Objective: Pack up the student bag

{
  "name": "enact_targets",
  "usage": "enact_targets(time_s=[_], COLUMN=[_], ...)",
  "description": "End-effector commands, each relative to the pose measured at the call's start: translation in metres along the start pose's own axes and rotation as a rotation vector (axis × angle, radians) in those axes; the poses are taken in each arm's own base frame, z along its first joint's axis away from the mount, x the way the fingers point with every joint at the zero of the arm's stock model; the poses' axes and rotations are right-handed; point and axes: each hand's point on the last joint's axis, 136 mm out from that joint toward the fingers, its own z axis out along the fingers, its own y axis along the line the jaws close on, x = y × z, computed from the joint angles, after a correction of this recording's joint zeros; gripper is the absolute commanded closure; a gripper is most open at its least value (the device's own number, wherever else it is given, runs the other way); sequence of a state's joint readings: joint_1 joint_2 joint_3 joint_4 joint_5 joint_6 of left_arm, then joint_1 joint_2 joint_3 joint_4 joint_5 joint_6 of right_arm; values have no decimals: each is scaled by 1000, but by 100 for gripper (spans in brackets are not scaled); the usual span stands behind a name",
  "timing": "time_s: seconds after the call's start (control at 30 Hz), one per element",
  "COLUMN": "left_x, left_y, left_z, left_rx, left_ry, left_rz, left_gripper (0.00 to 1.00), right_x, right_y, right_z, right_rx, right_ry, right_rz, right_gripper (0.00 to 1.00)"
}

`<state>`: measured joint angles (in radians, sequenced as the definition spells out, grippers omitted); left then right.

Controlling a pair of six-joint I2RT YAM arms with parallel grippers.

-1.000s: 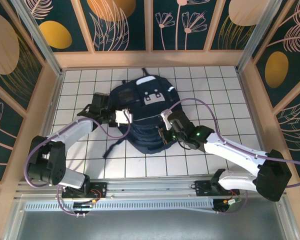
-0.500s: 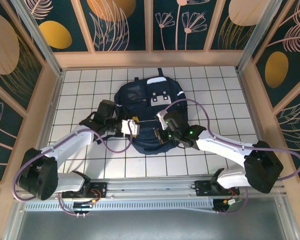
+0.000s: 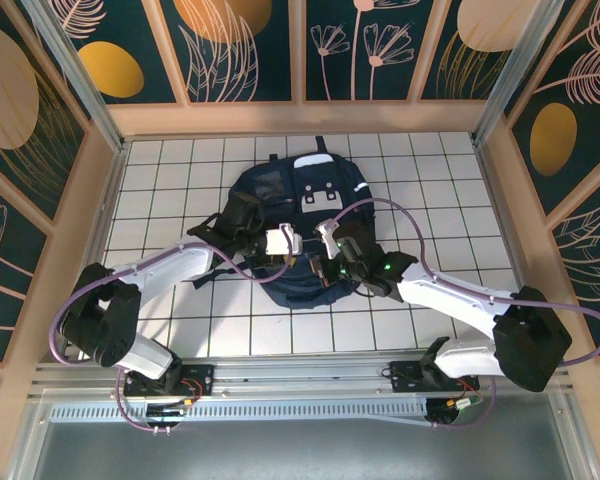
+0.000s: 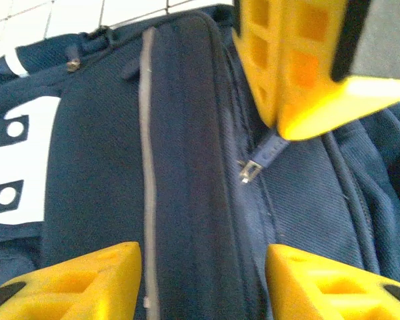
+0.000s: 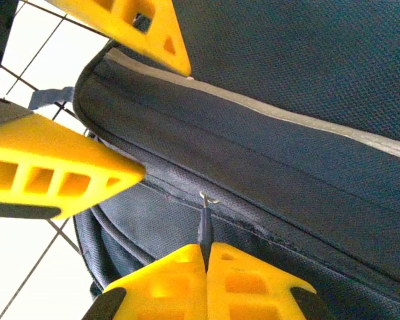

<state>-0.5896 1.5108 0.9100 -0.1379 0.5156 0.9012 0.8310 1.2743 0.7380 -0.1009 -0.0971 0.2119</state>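
Pinching the dark zipper pull tab (image 5: 204, 230) between its closed yellow fingers, the right gripper (image 5: 205, 250) is sitting at the bottom centre of the right wrist view. The small metal slider (image 5: 207, 198) is showing just above the fingertips, on the zip track. From the left wrist camera the same grip is appearing at the upper right, the tab running down and left to the slider.

The left gripper (image 4: 201, 257) is hanging open just beside it. Its two fingers are standing apart at the bottom of its own view, straddling the padded ridge with the grey trim (image 4: 145, 133) and holding nothing.

Both tools are working over the near, lower part of the student bag (image 3: 280, 190), a navy backpack. It is lying flat in the middle of the white tiled table (image 3: 430, 180) with its light buckled flap toward the top of the overhead frame.

The step in hand looks like running this zip; whether it is being opened or closed I cannot tell. Doing it well probably means:

- pulling the tab along the line of the track rather than up and away from it, so the slider is not jamming;
- closing the free gripper on the fabric ridge next to the slider, so the soft bag is being held taut and is not sliding across the tiles;
- going slowly where the track is curving round the corner of the bag, since a thin tab can slip out of flat pads there.
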Motion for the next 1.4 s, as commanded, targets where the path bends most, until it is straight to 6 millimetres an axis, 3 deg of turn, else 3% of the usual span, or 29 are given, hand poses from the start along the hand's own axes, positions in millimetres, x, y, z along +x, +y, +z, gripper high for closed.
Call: enact_targets(time_s=[0.0,0.13,0.3,0.4,0.43,0.8,0.9,1.03,1.17,1.23,1.37], left_x=[0,-2,10,15,16,29,42,57,71,72,47], left_y=[-10,-8,-1,3,3,15,16,31,58,71,70], left_z=[4,8,12,10,9,-23,-38,-49,-52,-56,-60], left_rx=[52,65,23,1,-1,-37,-12,-51,-217,-292,-257], left_ry=[2,5,62,101,107,146,150,161,220,202,57], left_rz=[27,-5,-17,-1,12,125,131,93,71,25,-87], left_gripper=[48,53,60,94,100,100,100,100,90,59,44], right_x=[-18,-19,-20,-17,-14,3,4,4,3,3,-1], right_y=[1,1,0,-8,-13,-69,-76,-71,-54,-49,-34], right_z=[-6,-6,-7,-7,-7,-19,-25,-27,-21,-19,-13], right_rx=[-13,-16,-10,33,60,260,264,218,123,103,66], right_ry=[-80,-83,-77,-72,-68,-45,-53,-56,-51,-52,-48], right_rz=[12,10,4,12,19,69,82,79,94,97,82], right_gripper=[100,100,100,100,100,100,100,100,100,100,100])
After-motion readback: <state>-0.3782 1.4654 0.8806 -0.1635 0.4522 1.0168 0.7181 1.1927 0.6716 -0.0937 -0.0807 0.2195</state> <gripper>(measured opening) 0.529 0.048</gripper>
